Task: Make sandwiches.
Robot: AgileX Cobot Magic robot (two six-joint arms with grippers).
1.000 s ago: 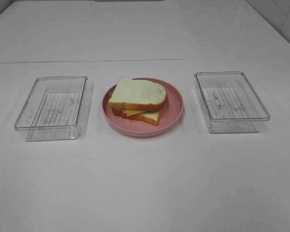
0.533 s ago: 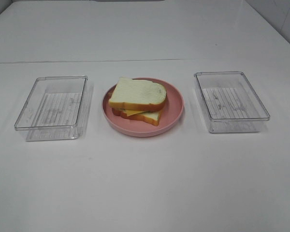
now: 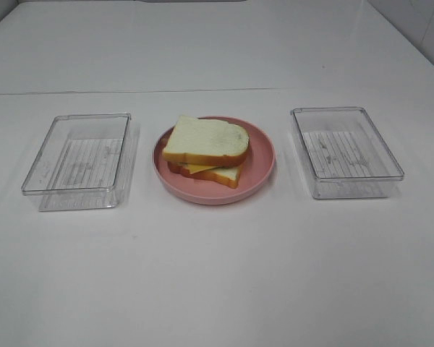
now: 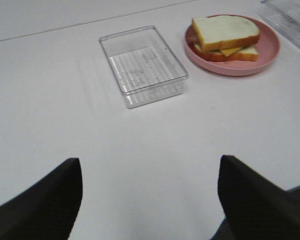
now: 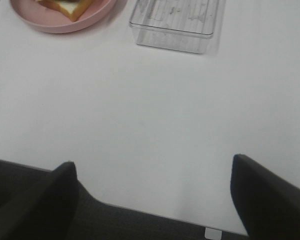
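Sitting in the middle of the white surface [image 3: 217,275], the pink plate [image 3: 260,170] carries the sandwich [image 3: 206,148]: two thick white bread slices with orange-brown crust, stacked, and a yellow cheese square [image 3: 200,168] showing at the near edge between them. I cannot see other fillings from here. The top slice covers most of the lower one but is turned a little against it. The long axis of the sandwich runs about left to right, with the rounded end of the top slice toward the right.

On the left of the plate stands a clear tray [image 3: 77,160], and on the right a second clear tray [image 3: 346,150]. Both trays hold nothing; only the ribbed bottom is visible through the walls. Each tray is near the plate but apart from it, not touching.

Wide bare room lies on the near side of the surface, in front of all three things, and also on the far side, past a thin seam line [image 3: 130,91].

The left gripper [image 4: 150,200] hangs over the near left part of the surface with jaws released and spread, grasping nothing. The right gripper [image 5: 152,200] is the same over the near right edge, released and holding nothing.
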